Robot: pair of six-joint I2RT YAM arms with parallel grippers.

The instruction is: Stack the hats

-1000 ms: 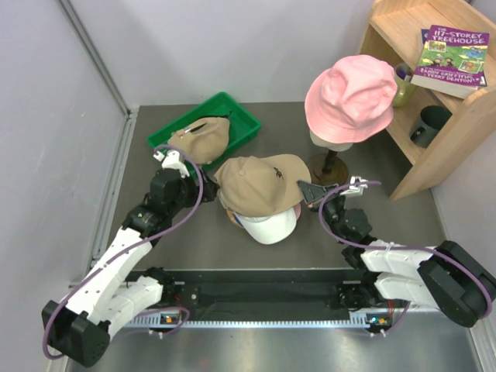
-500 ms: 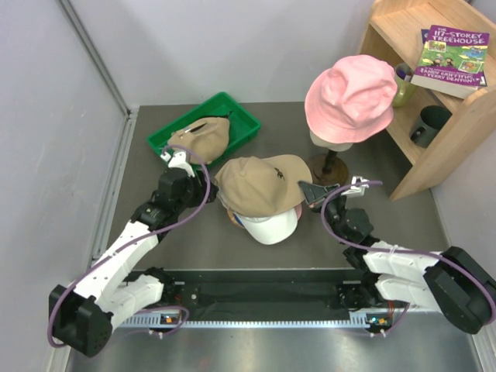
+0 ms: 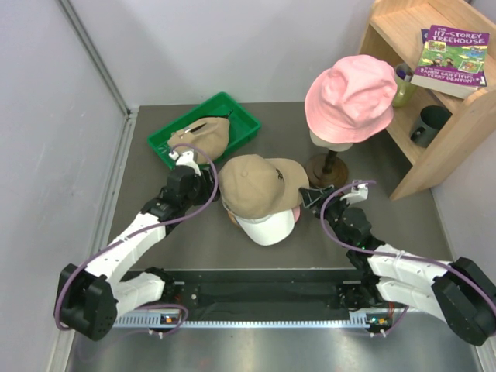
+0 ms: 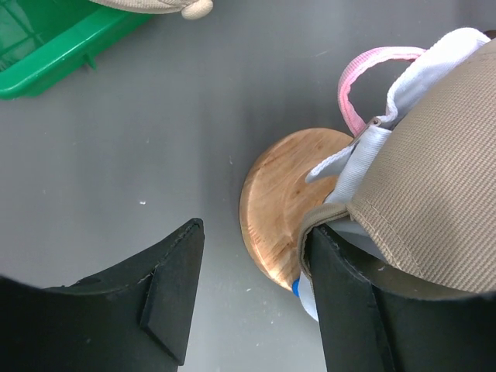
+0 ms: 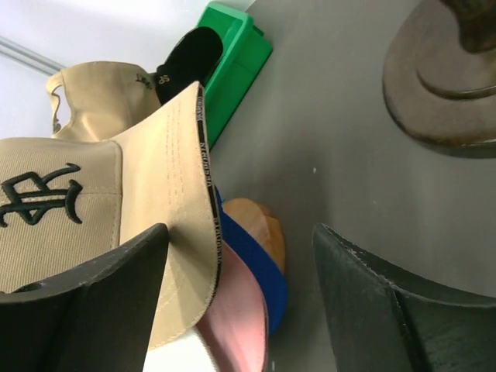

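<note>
Tan cotton cap (image 3: 260, 184) sits on top of the pile at mid-table, over a white cap (image 3: 267, 226). A pink cap (image 5: 232, 314) and a blue cap (image 5: 252, 260) show as slivers beneath. The pile rides on a wooden knob stand (image 4: 279, 209).

Step in hand, my reading: the top cap is placed and both arms are near the let-go point.
- Right gripper (image 5: 240, 232): jaws wide. The tan peak lies between them, close against one finger but not pinched.
- Left gripper (image 4: 256, 232): jaws apart at a middling width. The cap's rear rim touches the inner face of one finger; nothing is clamped.

Next move, as I judge it: briefly close the right gripper on the peak and reopen it, back both grippers straight out without snagging rim or peak, then send the left arm to the tray for the next cap. Risk: dragging the rim could tip the pile off the stand.

Containers:
- Green tray (image 3: 240, 122), far left, holds a second tan cap (image 3: 203, 138). A black piece (image 5: 190, 54) lies with it; peak or whole cap, I cannot tell.
- Wooden shelf (image 3: 449, 143), far right, holds a book (image 3: 452, 48), a green mug (image 3: 403, 85) and a dark cup (image 3: 428, 124).
</note>
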